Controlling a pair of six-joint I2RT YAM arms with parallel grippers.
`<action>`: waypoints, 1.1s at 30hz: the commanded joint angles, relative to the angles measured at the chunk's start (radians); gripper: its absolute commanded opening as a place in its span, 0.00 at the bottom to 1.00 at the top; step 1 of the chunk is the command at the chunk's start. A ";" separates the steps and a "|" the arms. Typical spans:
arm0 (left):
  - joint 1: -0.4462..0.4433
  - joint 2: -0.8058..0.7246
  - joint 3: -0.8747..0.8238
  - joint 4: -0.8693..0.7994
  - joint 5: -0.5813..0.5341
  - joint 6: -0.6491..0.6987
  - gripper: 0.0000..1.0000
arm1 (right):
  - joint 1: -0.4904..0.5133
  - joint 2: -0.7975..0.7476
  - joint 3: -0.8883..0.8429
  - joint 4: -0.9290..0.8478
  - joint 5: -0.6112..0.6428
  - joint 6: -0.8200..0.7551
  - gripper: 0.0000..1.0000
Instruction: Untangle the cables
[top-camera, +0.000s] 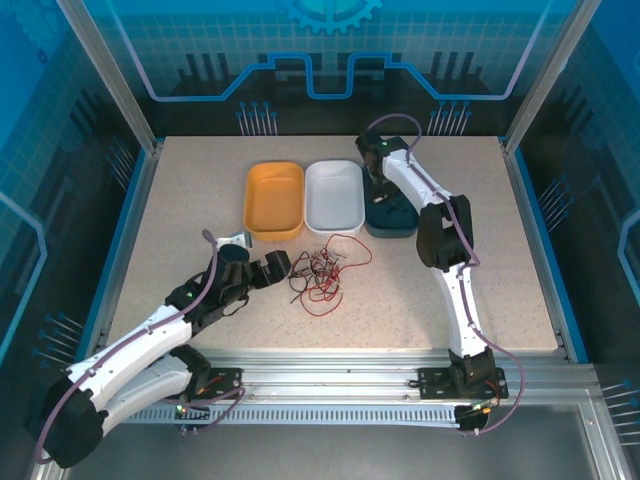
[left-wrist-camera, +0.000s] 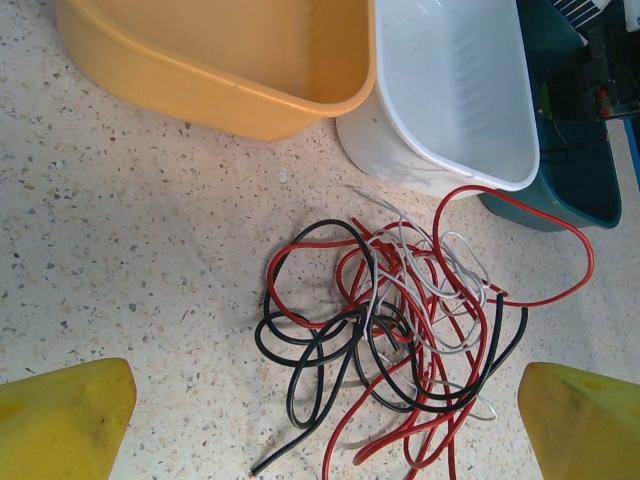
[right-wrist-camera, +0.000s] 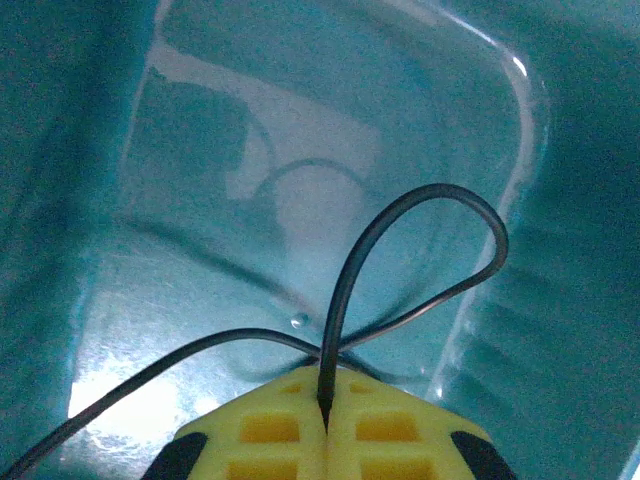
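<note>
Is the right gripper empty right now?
No, the right gripper is pinched shut on a black cable that loops inside the teal bin.

Worktop (left-wrist-camera: 120, 250): pale, speckled.
Orange bin (left-wrist-camera: 220, 60): upper left, open.
White bin (left-wrist-camera: 450, 90): just beside the orange one, on its right.
Teal bin (left-wrist-camera: 570, 180): far right, partly behind the white bin.
Cables (left-wrist-camera: 400, 330): red, black and white strands in one tangled heap on the worktop, below the white bin; one red loop spreads right, towards the teal bin.
Left gripper (left-wrist-camera: 325, 425): jaws wide apart, yellow tips in both lower corners, the heap between them.
</note>
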 joint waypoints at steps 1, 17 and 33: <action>0.003 0.005 -0.011 -0.010 -0.014 -0.005 0.99 | -0.016 0.015 0.027 0.021 -0.021 0.016 0.02; 0.002 0.006 -0.011 -0.011 -0.016 -0.007 0.99 | -0.032 -0.130 0.063 0.000 0.063 0.015 0.33; 0.003 0.008 -0.008 -0.018 -0.020 -0.003 0.99 | -0.014 -0.364 -0.126 0.014 0.050 0.091 0.40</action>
